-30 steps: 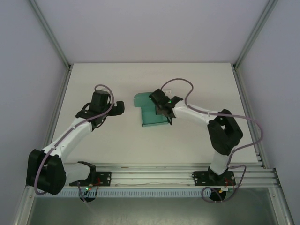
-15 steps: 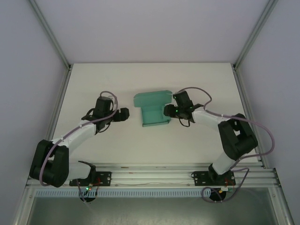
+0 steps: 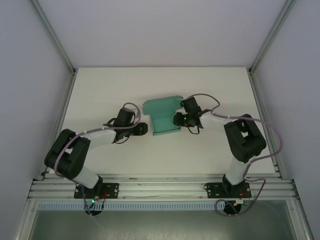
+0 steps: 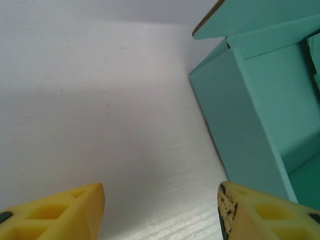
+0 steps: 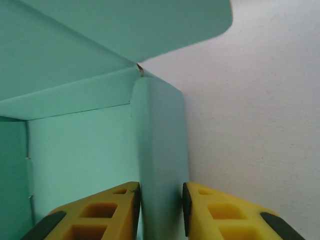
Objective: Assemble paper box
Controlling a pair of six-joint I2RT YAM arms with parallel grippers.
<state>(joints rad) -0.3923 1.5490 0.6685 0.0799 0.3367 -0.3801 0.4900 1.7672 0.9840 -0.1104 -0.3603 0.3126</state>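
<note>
The teal paper box (image 3: pixel 165 119) stands half-formed mid-table, side walls raised and its lid flap (image 3: pixel 161 104) spread toward the back. My right gripper (image 3: pixel 176 120) reaches in from the right and is closing on the box's right wall (image 5: pixel 160 150), one yellow finger (image 5: pixel 100 215) inside and the other outside. My left gripper (image 3: pixel 143 128) sits low on the table just left of the box, open, with bare table between its fingertips (image 4: pixel 161 210). In the left wrist view the box's left wall (image 4: pixel 250 120) rises close by the right finger (image 4: pixel 255 212).
The white table (image 3: pixel 110 90) is fenced by metal frame posts at both sides and a rail along the near edge (image 3: pixel 160 187). Purple cables loop over both arms.
My left arm has swung right and lowered until its gripper lies beside the box's left wall. My right gripper came off the box's top and now straddles the right wall.
</note>
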